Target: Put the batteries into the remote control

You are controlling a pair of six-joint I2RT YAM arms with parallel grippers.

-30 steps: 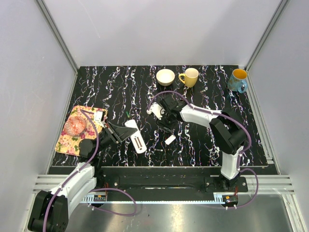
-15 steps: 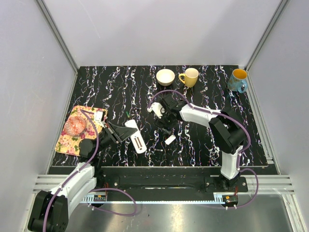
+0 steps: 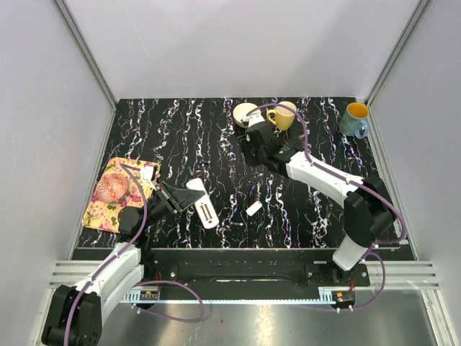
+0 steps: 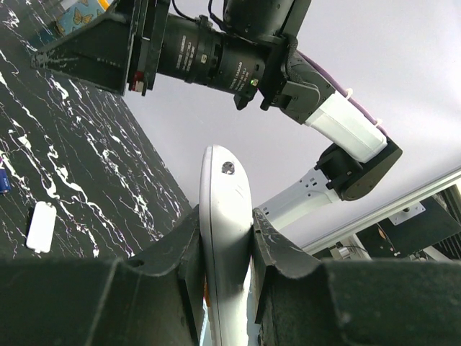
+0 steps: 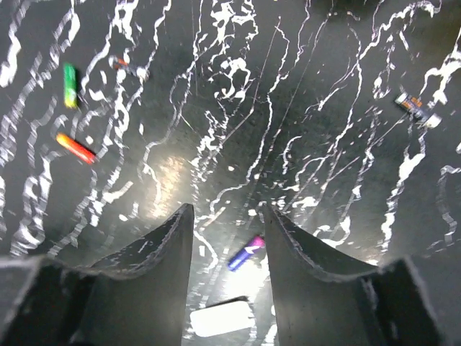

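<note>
My left gripper [image 3: 178,196] is shut on the white remote control [image 3: 202,203], which has its dark slotted recess facing up. In the left wrist view the remote [image 4: 227,238] stands clamped between the fingers of the left gripper [image 4: 225,225]. My right gripper [image 3: 248,149] is open and empty, raised above the table near the back. In its wrist view, the right gripper [image 5: 227,213] looks down on a bluish-purple battery [image 5: 245,254] lying on the table. A reddish battery [image 5: 75,148] lies far to its left. The purple battery [image 3: 251,189] is a faint speck from above.
A small white cover piece [image 3: 253,208] lies mid-table and shows in the right wrist view [image 5: 221,318]. A green cell [image 5: 70,95] lies left. A white bowl [image 3: 246,115], yellow mug [image 3: 284,115] and blue mug [image 3: 355,120] stand at the back. A floral cloth [image 3: 108,202] lies left.
My right gripper has lifted off the table near the cover piece and swung back toward the bowl, open and empty. The left gripper and remote have not moved.
</note>
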